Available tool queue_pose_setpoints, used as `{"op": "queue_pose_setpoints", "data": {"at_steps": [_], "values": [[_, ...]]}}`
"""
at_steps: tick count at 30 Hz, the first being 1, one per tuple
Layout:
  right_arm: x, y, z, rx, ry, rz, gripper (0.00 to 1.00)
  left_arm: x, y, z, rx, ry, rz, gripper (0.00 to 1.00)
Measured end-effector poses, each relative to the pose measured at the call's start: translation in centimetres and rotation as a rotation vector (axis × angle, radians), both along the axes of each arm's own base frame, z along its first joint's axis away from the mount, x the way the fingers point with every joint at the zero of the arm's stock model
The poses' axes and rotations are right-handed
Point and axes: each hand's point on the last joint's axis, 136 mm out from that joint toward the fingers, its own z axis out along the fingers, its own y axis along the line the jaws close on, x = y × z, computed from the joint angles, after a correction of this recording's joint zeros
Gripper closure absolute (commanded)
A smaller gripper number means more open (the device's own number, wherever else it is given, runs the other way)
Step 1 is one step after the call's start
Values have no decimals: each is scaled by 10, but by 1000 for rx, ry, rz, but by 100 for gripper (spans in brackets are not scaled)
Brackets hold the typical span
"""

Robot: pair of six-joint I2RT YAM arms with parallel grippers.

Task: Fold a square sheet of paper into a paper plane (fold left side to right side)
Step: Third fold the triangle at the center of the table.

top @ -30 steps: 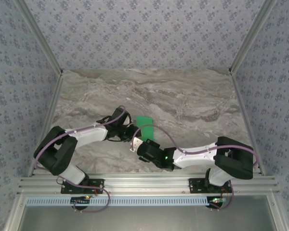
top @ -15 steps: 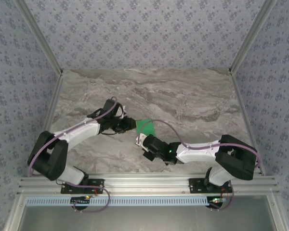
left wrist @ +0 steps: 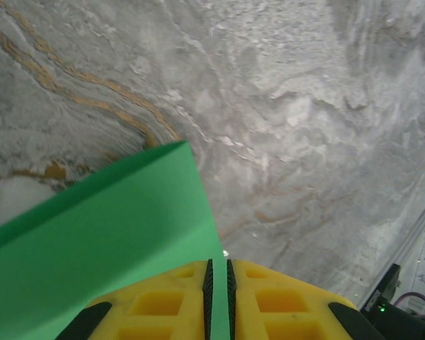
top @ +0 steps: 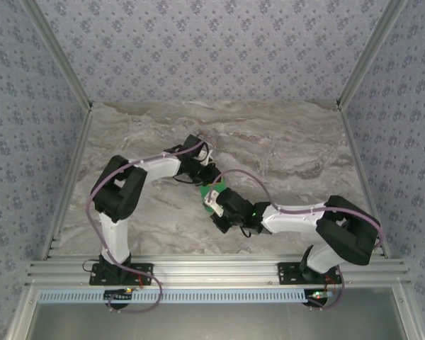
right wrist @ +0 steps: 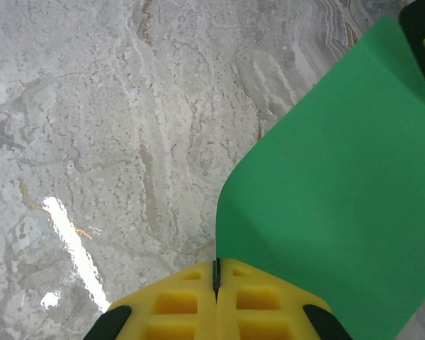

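You have the left gripper (left wrist: 217, 273) closing on one edge of the square sheet of paper (left wrist: 106, 248). The right gripper (right wrist: 216, 273) is pressed together on another edge. The sheet bows between them over the marble table (right wrist: 92, 106).

Plain bright-green paper sheet (left wrist: 106, 234), yellow jaws, grey marble tabletop (top: 283, 142) w/ tan veins, blue-grey floral walls (top: 212, 49).
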Motion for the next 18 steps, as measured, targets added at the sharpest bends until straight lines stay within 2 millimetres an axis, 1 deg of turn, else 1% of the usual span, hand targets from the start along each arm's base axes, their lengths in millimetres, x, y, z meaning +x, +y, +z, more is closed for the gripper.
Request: {"op": "queue_pose_setpoints", "data": {"at_steps": [3,10,13,18], "values": [[4,-2,2,45,62,-12,100,2,-2,-10,14,12,-10,86],[23,-17,8,168,222,-78,100,-7,0,-25,44,43,-31,87],[31,-24,8,204,274,-106,100,-7,-1,-25,42,42,-37,88],[38,-32,-2,207,351,-141,100,-7,-1,-25,42,38,-42,88]]}}
